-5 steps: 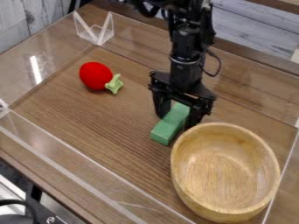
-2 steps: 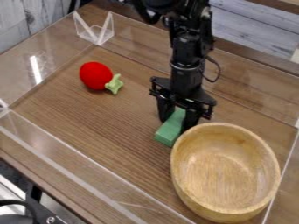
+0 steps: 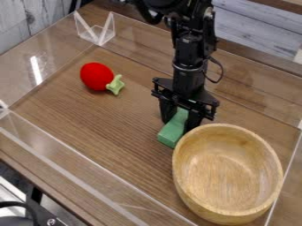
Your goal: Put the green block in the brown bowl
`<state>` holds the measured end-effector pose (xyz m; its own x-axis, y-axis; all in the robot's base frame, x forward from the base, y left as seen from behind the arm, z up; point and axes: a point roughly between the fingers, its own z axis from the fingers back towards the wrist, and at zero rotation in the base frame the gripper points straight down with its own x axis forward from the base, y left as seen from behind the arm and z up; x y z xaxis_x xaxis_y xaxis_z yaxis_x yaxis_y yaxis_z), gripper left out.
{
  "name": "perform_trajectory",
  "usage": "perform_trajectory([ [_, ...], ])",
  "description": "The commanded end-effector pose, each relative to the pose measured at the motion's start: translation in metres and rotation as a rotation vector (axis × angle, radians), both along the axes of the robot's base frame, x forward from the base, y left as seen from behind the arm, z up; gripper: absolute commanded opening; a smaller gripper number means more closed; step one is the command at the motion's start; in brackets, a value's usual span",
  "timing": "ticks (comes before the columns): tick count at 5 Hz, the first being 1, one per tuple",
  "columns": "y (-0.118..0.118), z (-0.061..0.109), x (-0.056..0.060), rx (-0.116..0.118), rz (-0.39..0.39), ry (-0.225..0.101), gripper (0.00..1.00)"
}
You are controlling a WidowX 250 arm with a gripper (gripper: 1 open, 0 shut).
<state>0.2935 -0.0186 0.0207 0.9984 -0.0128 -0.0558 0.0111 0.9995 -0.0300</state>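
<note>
Your jaws have just gone from spread to pinching the green block (image 3: 174, 131): a second ago they stood wide astride it, now the gripper (image 3: 179, 116) is clamped on the block's upper end, pointing straight down. The block has also turned a bit in the squeeze; it lies less slanted than before and its lower end has pulled in closer to the brown bowl (image 3: 228, 170). The block looks to be still on the worktop (image 3: 83, 124), just beside the bowl's rim on the far-left side, close to touching it, though I can't tell if it actually does. The arm hasn't lifted, only moved down a little as the jaws closed. So the grasp is probably made, and the lift and carry are still to do. Bowl is empty. The travel is short: raise enough to clear the rim, move over the bowl's middle, release. Watch the grip, since it holds one end of the block, which may swing or slip on lift. The red ball (image 3: 95, 76) with its small green piece (image 3: 116, 86) sits well clear, left of the bowl.
</note>
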Motion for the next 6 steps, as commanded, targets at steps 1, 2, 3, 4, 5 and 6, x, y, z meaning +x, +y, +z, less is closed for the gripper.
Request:
perform_trajectory([
  [1,-0.0041,0.0243,0.0083,-0.002,-0.011,-0.090,0.00],
  [2,-0.0052,0.0274,0.0080,-0.002,-0.012,-0.102,0.00],
  [3,-0.0059,0.0293,0.0079,-0.001,-0.013,-0.111,0.00],
  [4,-0.0064,0.0314,0.0073,-0.002,-0.013,-0.121,0.00],
  [5,-0.0059,0.0297,0.0075,-0.006,-0.012,-0.122,0.00],
  [6,-0.0057,0.0289,0.0078,-0.010,-0.011,-0.124,0.00],
])
